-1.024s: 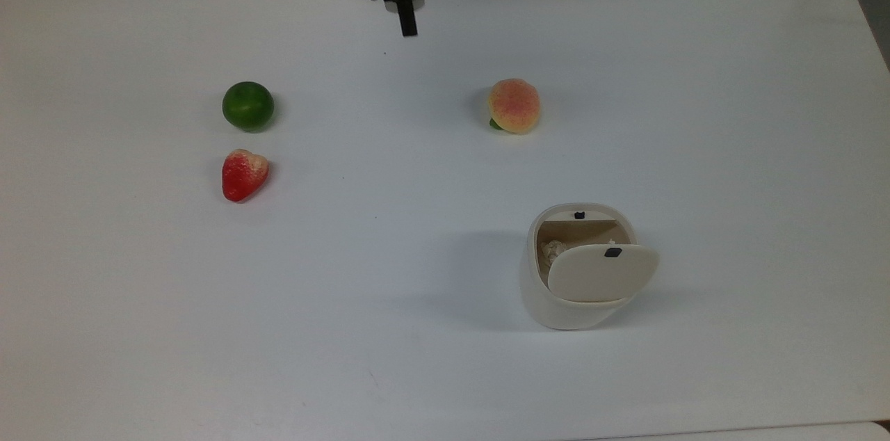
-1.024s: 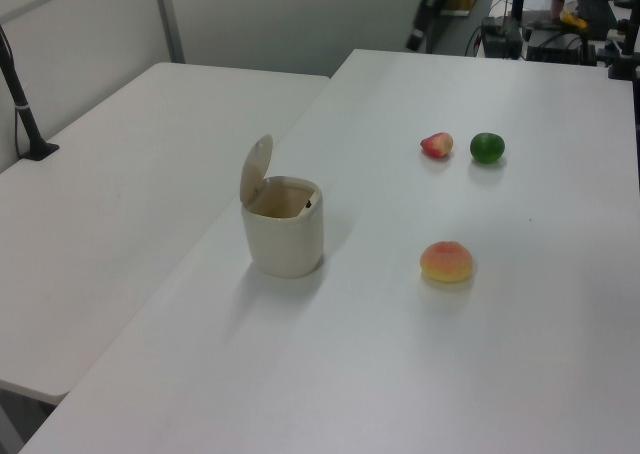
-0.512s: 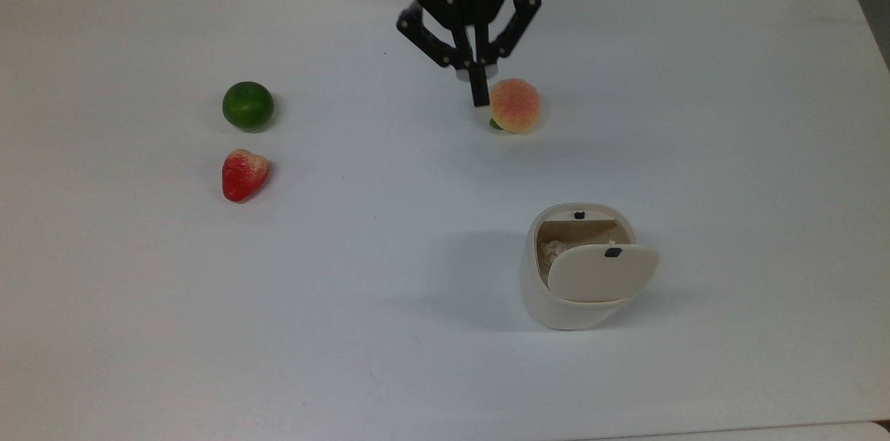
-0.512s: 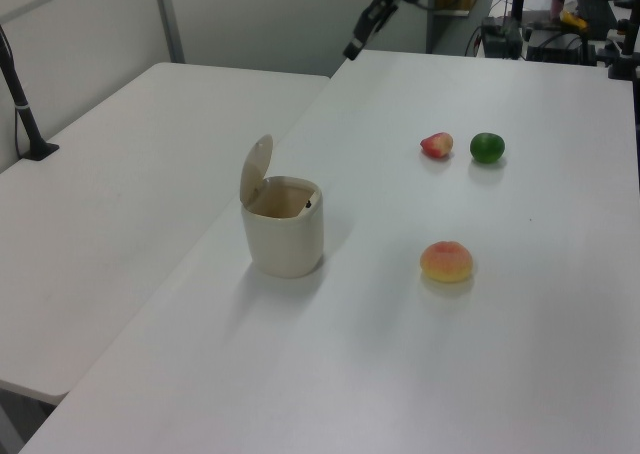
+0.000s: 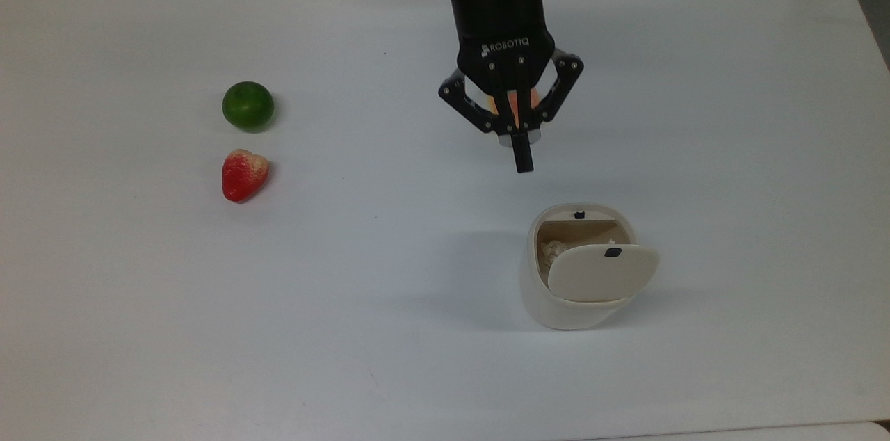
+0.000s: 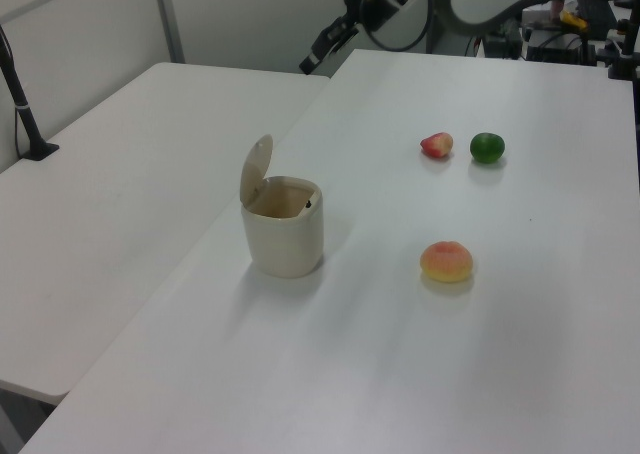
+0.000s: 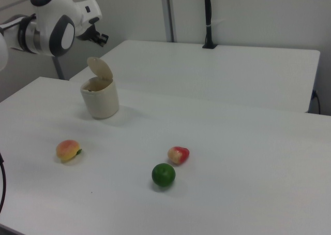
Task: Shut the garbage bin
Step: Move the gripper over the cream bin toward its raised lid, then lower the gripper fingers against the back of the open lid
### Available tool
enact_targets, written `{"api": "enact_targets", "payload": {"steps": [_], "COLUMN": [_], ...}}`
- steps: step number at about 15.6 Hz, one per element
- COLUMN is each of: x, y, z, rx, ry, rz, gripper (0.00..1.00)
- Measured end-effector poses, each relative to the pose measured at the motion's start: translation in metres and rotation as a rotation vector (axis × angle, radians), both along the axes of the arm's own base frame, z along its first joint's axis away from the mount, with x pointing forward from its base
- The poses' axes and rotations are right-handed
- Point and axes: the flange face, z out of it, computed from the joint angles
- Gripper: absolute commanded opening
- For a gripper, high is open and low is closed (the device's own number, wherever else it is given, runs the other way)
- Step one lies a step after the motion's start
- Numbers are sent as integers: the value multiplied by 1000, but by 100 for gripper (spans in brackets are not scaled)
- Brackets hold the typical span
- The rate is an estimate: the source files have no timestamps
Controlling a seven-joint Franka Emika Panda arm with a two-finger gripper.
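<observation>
Top view: gripper (image 5: 522, 164), fingers clenched and grasping nothing, above the desk (image 5: 139, 323); bin (image 5: 577, 267) below it in frame, well apart.
Left view: lid (image 6: 256, 170) upright at the bin's left rim; best approached from behind the lid, then pushed over gently.
Right view: bin (image 7: 100, 97) upper left; peach (image 7: 68, 150) clear of the path.

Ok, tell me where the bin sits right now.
In the top view the bin stands at lower right on the table, lid up, below the claw. In the left view the peach is its nearest fruit, to its right.
</observation>
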Motion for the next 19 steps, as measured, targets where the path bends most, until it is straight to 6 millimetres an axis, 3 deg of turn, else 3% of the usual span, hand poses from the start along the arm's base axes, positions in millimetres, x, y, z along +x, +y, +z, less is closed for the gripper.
{"api": "enact_targets", "payload": {"steps": [8,19], "x": [19,32], "y": [38,50], "z": [-39,-89], "rx": [28,39], "ry": [-89,-127], "rz": [27,24], "gripper": [2,2]}}
